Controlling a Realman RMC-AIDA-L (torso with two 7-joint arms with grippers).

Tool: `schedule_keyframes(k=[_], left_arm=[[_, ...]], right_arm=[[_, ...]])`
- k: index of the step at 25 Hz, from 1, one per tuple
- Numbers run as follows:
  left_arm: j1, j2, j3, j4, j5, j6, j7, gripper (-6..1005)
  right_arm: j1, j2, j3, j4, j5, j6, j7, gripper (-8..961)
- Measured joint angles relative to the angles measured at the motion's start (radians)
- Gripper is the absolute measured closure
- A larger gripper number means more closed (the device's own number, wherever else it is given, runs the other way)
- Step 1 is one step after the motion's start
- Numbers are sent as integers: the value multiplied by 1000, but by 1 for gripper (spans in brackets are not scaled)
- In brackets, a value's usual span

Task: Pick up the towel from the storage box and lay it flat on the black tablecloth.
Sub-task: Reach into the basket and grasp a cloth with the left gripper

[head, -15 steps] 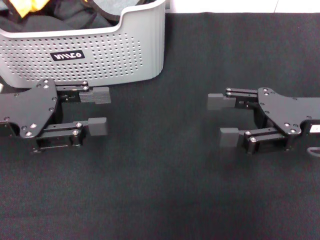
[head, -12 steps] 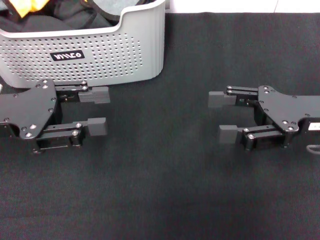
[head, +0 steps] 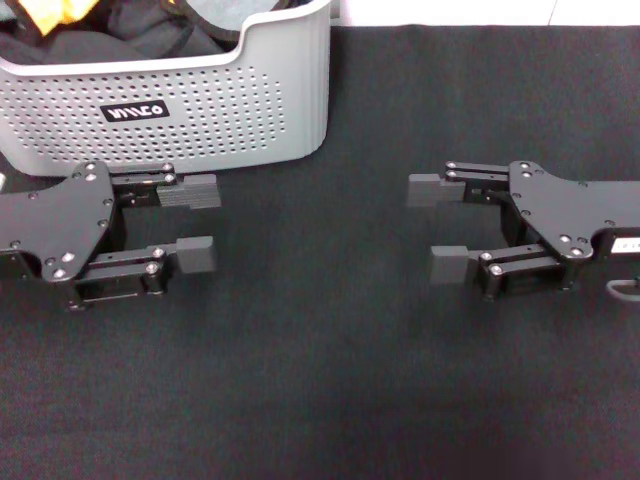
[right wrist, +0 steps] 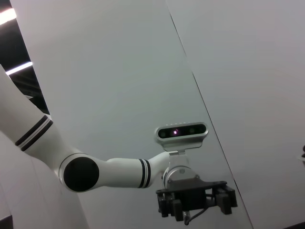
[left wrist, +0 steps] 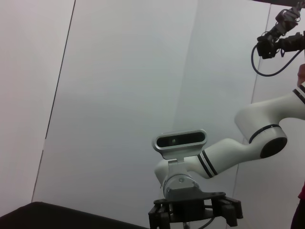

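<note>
Towel (head: 50, 12) apparently bunched inside storage box (head: 200, 105), ungrasped. Left gripper (head: 197, 222) and right gripper (head: 437, 228) hover over black tablecloth (head: 330, 380), jaws spread, empty, ready for reaching.

Bare black tablecloth (head: 330, 380) lies between both grippers; the storage box (head: 200, 110) blocks the far-left corner

The storage box (head: 200, 100) is light grey, its wall dotted with rows of small holes, and carries a black label (head: 136, 111) with white lettering. Inside it, an orange-yellow scrap of towel (head: 50, 12) shows among dark charcoal cloths (head: 120, 40). The tablecloth (head: 330, 380) is plain matte black — both grippers black too, with grey pads (head: 197, 255).
</note>
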Motion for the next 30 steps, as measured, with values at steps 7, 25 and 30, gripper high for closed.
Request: schedule_keyframes(k=[7,25,30], left_arm=[[3,-22,-64,-10,3,-12,18,413],[-209,-67,-270,828,564,-526,-587,416],[-221,-65,-216,957,748,-481,-619,417]], right_arm=[[-10,6,23,-1,-1,7,-27,128],[-193,68,146,9,-4,52,-218,128],[-230,83,153,12,1,87,-233,129]])
